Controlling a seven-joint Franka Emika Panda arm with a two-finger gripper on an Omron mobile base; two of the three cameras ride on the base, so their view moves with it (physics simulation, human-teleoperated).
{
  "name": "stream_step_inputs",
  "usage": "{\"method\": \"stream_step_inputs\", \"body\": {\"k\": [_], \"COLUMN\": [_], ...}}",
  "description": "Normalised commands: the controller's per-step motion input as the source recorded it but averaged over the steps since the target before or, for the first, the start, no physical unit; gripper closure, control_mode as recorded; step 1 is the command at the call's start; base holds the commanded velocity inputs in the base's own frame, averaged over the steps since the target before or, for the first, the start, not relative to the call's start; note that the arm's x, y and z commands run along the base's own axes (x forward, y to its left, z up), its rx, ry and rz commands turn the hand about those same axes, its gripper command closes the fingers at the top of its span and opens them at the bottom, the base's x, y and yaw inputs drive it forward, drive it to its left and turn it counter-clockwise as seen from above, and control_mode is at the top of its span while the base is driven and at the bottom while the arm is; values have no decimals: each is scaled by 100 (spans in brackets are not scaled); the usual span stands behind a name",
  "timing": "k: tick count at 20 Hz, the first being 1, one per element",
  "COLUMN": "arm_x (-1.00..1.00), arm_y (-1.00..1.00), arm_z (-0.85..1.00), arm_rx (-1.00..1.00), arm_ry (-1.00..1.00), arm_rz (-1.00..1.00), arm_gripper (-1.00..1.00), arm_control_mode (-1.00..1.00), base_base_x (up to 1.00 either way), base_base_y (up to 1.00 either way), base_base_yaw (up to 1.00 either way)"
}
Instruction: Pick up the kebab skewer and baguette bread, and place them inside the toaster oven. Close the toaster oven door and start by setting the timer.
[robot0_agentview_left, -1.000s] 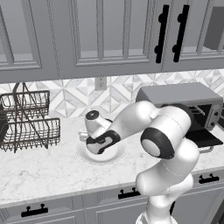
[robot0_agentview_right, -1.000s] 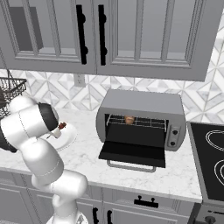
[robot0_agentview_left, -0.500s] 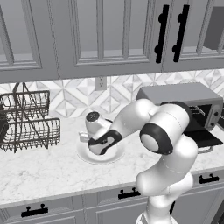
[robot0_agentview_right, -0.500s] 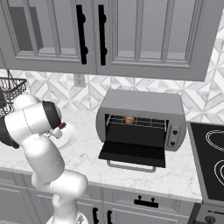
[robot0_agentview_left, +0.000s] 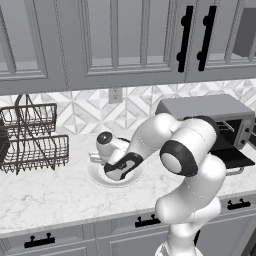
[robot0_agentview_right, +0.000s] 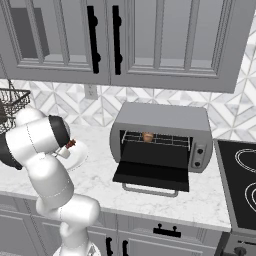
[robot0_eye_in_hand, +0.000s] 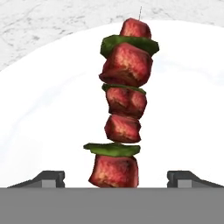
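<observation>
The kebab skewer (robot0_eye_in_hand: 122, 109), red meat chunks with green pieces on a thin stick, lies on a white plate (robot0_eye_in_hand: 39, 109). My gripper (robot0_eye_in_hand: 120, 178) is down over it, open, with one fingertip on each side of the lowest chunk and a gap to both. From the base, the gripper (robot0_agentview_left: 118, 170) hangs just above the plate (robot0_agentview_left: 100, 179) on the counter. The toaster oven (robot0_agentview_right: 165, 117) stands to the right with its door (robot0_agentview_right: 152, 172) folded down flat. The baguette bread (robot0_agentview_right: 147, 136) sits on the wire rack inside.
A wire dish rack (robot0_agentview_left: 30, 142) stands at the counter's left. A stove top (robot0_agentview_right: 240, 175) is to the right of the oven. Wall cabinets (robot0_agentview_left: 125, 40) hang above the counter. My arm's elbow (robot0_agentview_left: 182, 155) bulks between plate and oven.
The arm has shifted slightly right over the plate. The oven, its door and the loaf inside have not moved.
</observation>
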Motion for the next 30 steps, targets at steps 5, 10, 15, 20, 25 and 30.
{"method": "stream_step_inputs", "body": {"k": [5,10,15,20,25,30], "arm_x": [0,0,0,0,-4,-10], "arm_y": [0,0,0,0,0,0], "arm_z": [0,0,0,0,32,72], "arm_rx": [0,0,0,0,0,0], "arm_ry": [0,0,0,0,-2,0], "arm_rz": [0,0,0,0,1,3], "arm_gripper": [-100,100,100,100,100,100], "arm_control_mode": [-100,-100,-100,-100,-100,-100], "base_base_x": [0,0,0,0,0,0], "base_base_y": [0,0,0,0,0,0], "base_base_yaw": [0,0,0,0,0,0]}}
